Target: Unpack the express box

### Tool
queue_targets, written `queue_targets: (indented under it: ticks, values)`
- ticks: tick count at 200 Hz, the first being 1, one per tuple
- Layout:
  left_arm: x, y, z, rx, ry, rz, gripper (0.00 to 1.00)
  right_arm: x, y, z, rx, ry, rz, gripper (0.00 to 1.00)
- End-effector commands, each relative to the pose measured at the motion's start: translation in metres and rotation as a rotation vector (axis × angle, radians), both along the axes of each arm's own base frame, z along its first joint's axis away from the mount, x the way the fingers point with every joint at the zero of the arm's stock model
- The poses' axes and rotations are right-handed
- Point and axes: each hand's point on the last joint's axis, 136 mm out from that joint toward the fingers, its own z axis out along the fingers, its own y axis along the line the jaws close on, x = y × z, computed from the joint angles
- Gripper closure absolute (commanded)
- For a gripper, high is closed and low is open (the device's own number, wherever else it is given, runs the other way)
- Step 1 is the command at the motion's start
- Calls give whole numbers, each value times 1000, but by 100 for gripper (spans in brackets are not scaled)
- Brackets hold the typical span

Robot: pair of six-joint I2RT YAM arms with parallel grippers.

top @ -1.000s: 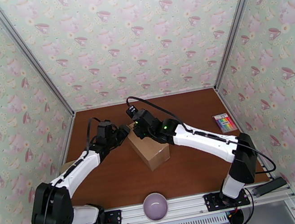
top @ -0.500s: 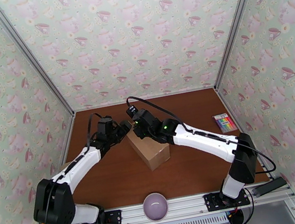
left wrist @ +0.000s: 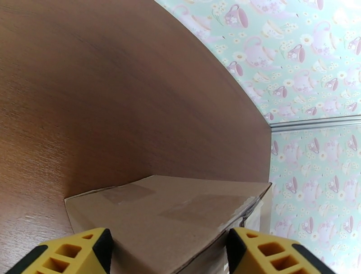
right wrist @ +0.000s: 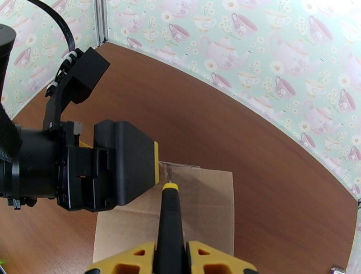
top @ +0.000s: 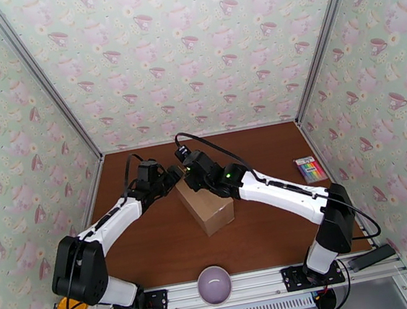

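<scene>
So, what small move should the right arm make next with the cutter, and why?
Probably press the cutter tip down and draw it back along the taped seam. The right gripper is shut on the cutter, whose blade sits at the far edge of the express box; the flaps are closed, and the open left gripper straddles that end.

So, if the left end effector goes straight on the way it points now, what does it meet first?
The cardboard box. In its wrist view the left end effector points at the taped face, which lies between the fingers; whether they touch it I cannot tell.
</scene>
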Motion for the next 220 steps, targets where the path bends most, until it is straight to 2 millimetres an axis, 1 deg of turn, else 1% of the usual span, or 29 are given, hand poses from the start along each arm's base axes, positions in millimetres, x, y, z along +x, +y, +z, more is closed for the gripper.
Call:
queue_targets:
  ticks: [1, 5, 7, 10, 32, 45, 72, 100, 114, 128, 150, 192, 206, 220]
  values:
    - [4, 0, 0, -8, 2, 17, 30, -15, -1, -2, -17, 59, 33, 100]
    - [5, 0, 1, -12, -1, 20, 30, -16, -1, 0, -12, 58, 33, 100]
    - [0, 2, -9, -4, 22, 23, 31, -16, -1, 1, -10, 57, 33, 100]
    - [-2, 3, -11, -3, 27, 26, 31, -15, -1, 2, -7, 56, 33, 100]
    - [-4, 7, -12, -8, 33, 48, 32, -17, -1, 12, 9, 51, 36, 100]
    - [-5, 7, -12, -13, 36, 52, 32, -18, -1, 12, 10, 52, 35, 100]
    - [-5, 7, -14, -17, 42, 59, 33, -18, -2, 0, -9, 69, 28, 100]
    - [-6, 5, -16, -22, 53, 63, 33, -17, -3, -20, -68, 79, 18, 100]
    - [-5, 5, -16, -23, 54, 65, 33, -18, -2, -25, -99, 74, 18, 100]
    - [-6, 5, -17, -21, 59, 67, 33, -19, -1, -24, -124, 55, 24, 100]
    - [-6, 5, -11, -25, 44, 69, 33, -20, 2, -21, -122, 51, 30, 100]
    - [-4, -2, 20, -43, -40, 31, 30, -20, 7, -14, -90, 49, 39, 100]
    - [-3, -6, 23, -51, -46, 13, 30, -20, 8, -12, -82, 46, 41, 100]
    - [-4, -10, 21, -50, -40, -1, 29, -19, 9, -10, -76, 44, 40, 100]
